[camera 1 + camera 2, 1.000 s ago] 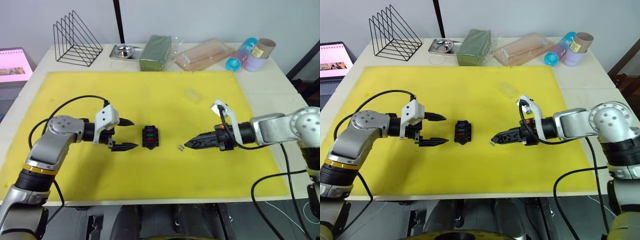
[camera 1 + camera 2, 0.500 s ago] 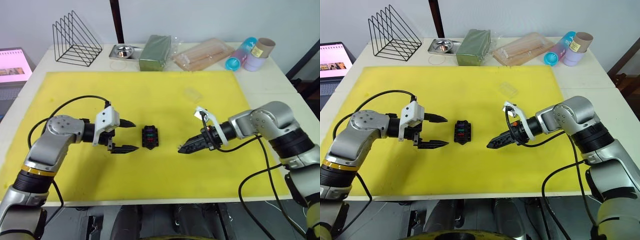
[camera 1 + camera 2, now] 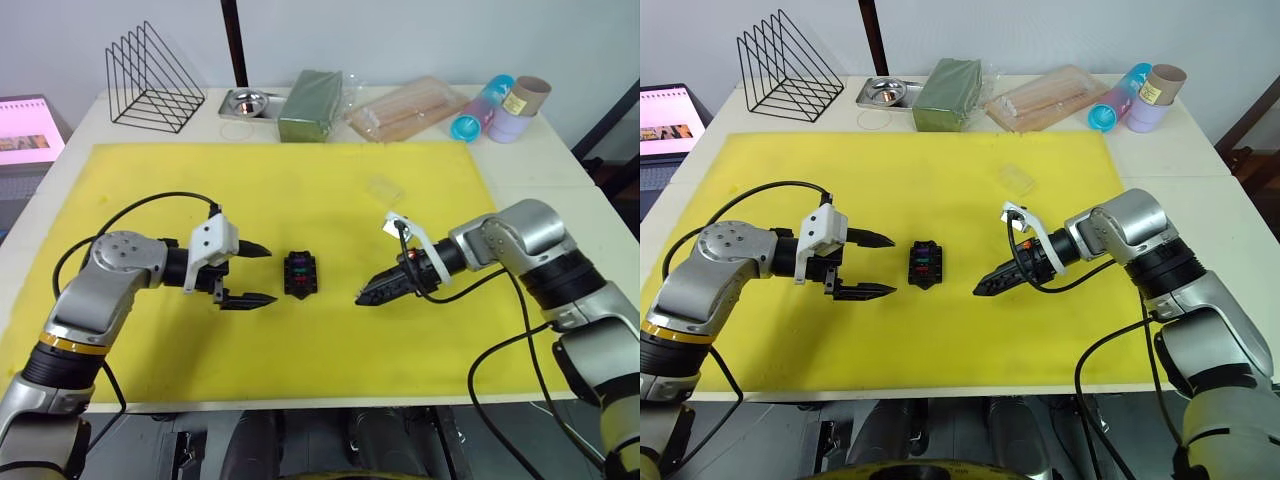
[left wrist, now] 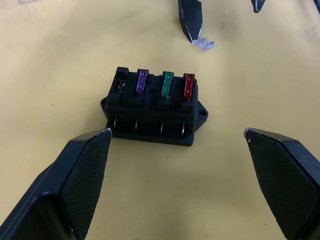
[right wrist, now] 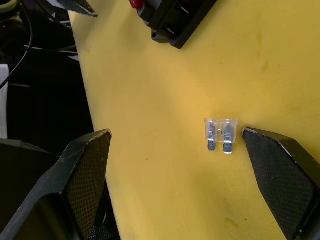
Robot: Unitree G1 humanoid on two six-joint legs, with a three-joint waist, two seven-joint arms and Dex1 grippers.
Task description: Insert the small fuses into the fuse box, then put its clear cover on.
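The black fuse box (image 4: 152, 107) lies mid-mat on the yellow mat (image 3: 300, 200) and holds a purple, a green and a red fuse, with one end slot empty. My left gripper (image 3: 266, 273) is open just to its left, fingers spread level with the box. My right gripper (image 5: 175, 134) is open, low over the mat to the right of the box. A loose greyish fuse (image 5: 220, 134) lies flat between its fingers, close beside one fingertip (image 5: 260, 145). The clear cover (image 3: 384, 188) rests on the mat farther back.
Behind the mat stand a wire rack (image 3: 155, 80), a metal tray (image 3: 247, 102), a green pack (image 3: 312, 103), a clear bag of sticks (image 3: 410, 108) and cups (image 3: 500, 108). A screen (image 3: 25, 130) sits at the far left.
My right gripper has slid a little left toward the loose fuse, and its forearm has swung round. The left gripper and the fuse box have stayed put.
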